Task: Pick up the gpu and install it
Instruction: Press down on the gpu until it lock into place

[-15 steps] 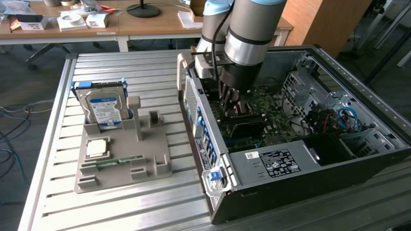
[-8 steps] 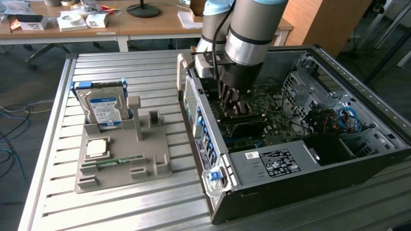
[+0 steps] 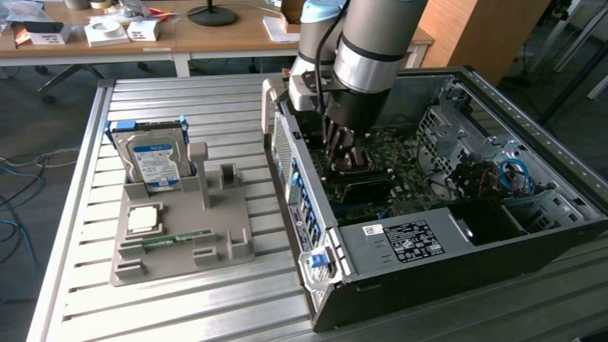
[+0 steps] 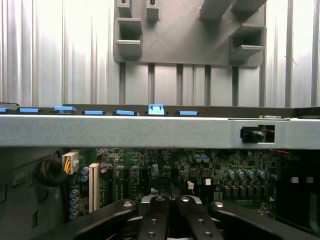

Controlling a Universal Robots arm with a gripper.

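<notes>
Exterior view puts the arm (image 3: 366, 43) at the upper centre of the frame, reaching down into the open computer case (image 3: 532, 214) that fills the right half of the picture. We see the hand (image 3: 344, 146) low inside the case, over the motherboard (image 3: 404, 167), with the gpu (image 3: 359, 162) directly beneath it as a dark block among the green circuitry near the case wall with the blue tabs. In the wrist view the hand (image 4: 170, 220) sits at the bottom centre of the frame, its fingers (image 4: 152, 222) drawn close together; we take it as closed, but we cannot tell from either picture whether it grips the card or merely presses on it. In the exterior view, left of the case on the slatted metal surface (image 3: 76, 285), we see a grey holder (image 3: 185, 246). A blue-labelled hard drive (image 3: 152, 158) stands upright at the holder's far end, a small silvery square chip (image 3: 142, 219) lies flat near its middle, and a slim green RAM stick (image 3: 179, 238) lies just below that.
</notes>
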